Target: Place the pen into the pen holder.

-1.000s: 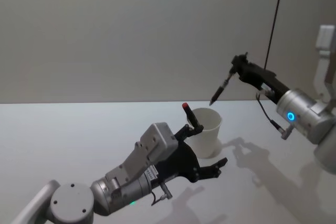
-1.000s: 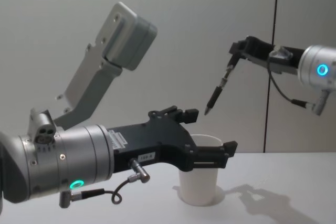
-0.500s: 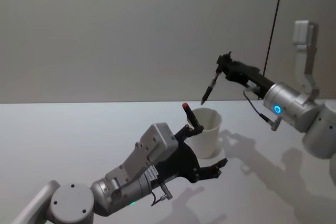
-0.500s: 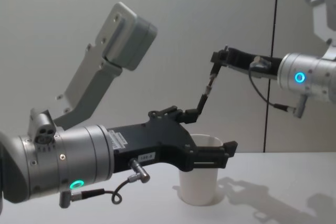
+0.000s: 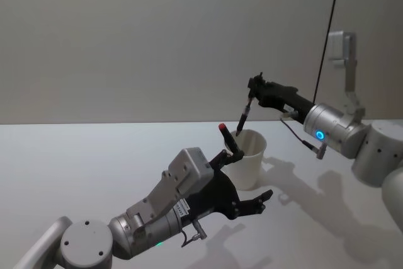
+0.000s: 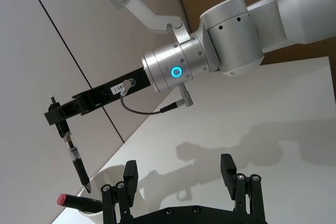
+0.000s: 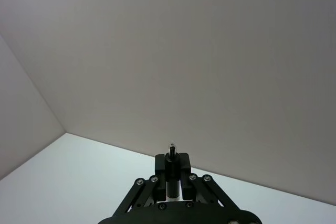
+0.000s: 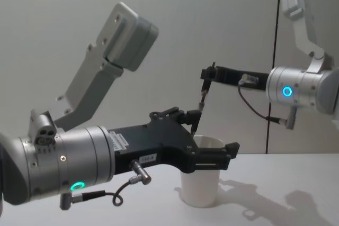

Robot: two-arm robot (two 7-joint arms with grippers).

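white paper pen holder [image 5: 247,159] sits on the table [image 5: 75,155], right gripper [image 5: 253,90] pinching the pen [image 5: 244,115] tip-down just over its rim, left gripper [image 5: 249,182] spread wide, empty, beside it

The right pincer [image 5: 253,86] has swung in from farther right and come down, carrying the pen [image 5: 244,115] with it. A second ago the pen's tip hung in the air above the cup [image 5: 247,159]; now it hangs below the pincer, over the cup's rim, its tip at the mouth.
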